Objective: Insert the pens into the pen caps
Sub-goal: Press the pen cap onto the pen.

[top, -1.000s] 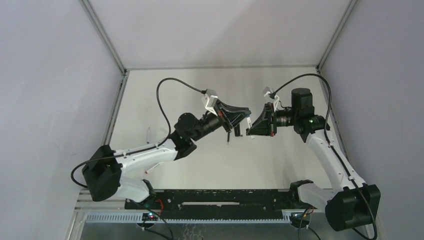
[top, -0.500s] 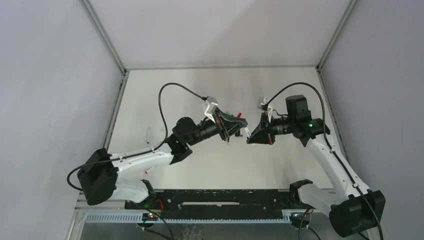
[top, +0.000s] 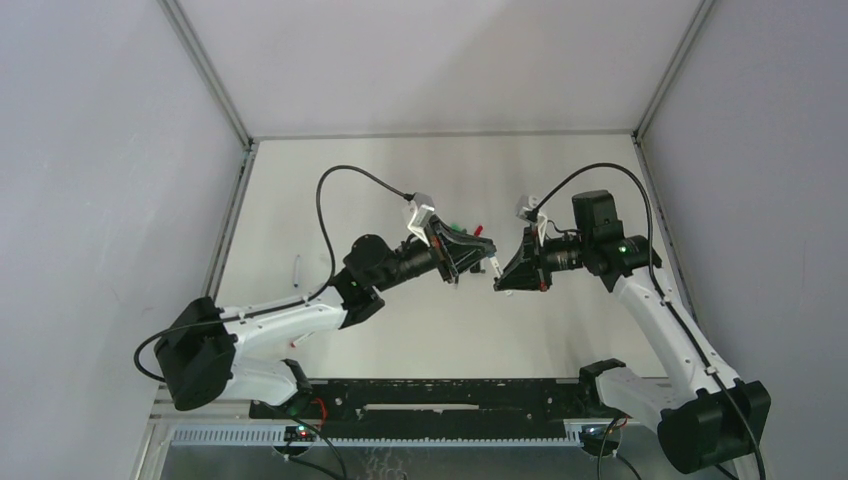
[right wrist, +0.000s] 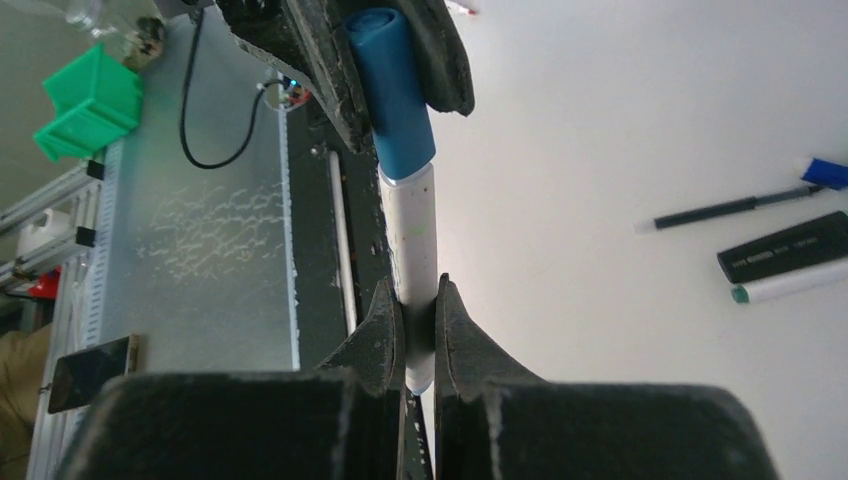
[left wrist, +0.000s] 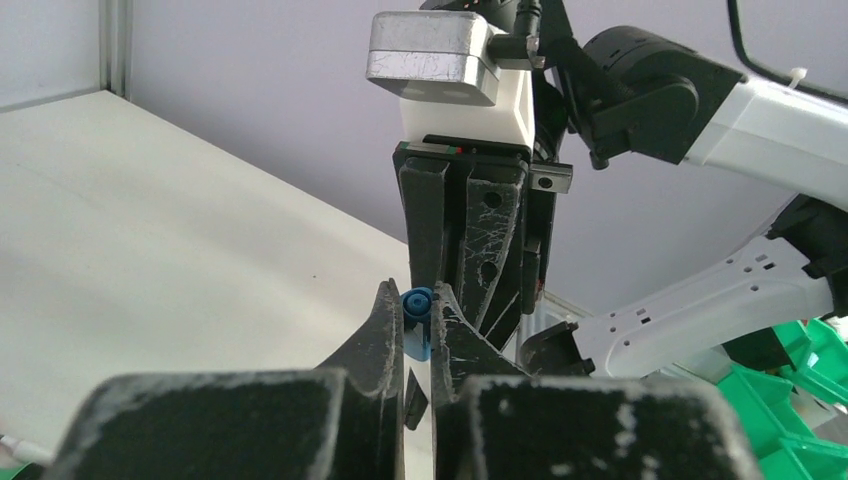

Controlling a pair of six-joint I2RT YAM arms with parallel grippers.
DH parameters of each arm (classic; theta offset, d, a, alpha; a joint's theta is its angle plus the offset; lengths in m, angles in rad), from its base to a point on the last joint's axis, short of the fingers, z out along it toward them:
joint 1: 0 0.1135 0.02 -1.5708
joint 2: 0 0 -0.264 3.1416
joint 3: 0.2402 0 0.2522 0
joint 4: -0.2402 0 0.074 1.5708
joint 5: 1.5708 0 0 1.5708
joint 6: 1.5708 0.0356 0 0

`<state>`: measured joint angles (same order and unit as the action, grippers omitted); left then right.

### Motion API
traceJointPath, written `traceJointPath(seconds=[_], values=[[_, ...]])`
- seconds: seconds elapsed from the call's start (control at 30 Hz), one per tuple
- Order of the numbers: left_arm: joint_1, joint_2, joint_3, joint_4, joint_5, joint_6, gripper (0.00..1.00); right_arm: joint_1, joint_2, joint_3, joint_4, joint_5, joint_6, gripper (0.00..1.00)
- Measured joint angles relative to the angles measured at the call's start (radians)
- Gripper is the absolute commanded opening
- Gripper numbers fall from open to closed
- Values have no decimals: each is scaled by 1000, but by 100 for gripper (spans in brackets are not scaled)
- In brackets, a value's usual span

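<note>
Three grey walls [top: 100,150] enclose a pale matt table [top: 400,180]. Above its middle, the left gripper [left wrist: 415,305] is clamped on a short blue plastic cap [right wrist: 395,90]. The right gripper [right wrist: 412,300] pinches a slim white-barrelled pen [right wrist: 412,230], its end inside that cap. A green plastic bin [right wrist: 85,105] sits off the table, contents unseen.
</note>
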<state>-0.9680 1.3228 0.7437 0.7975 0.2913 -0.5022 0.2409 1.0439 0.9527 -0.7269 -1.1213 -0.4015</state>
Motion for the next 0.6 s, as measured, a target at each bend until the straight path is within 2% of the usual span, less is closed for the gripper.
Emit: traceJointPath(seconds=[0.17, 0.43, 0.6], values=[[0, -16, 0, 26, -22, -24, 0, -4, 5, 0, 69, -65, 80, 0], [0, 15, 0, 149, -48, -115, 0, -19, 6, -35, 274, -178, 265, 0], [0, 47, -23, 230, -60, -175, 0, -42, 9, -33, 265, -200, 259, 0]])
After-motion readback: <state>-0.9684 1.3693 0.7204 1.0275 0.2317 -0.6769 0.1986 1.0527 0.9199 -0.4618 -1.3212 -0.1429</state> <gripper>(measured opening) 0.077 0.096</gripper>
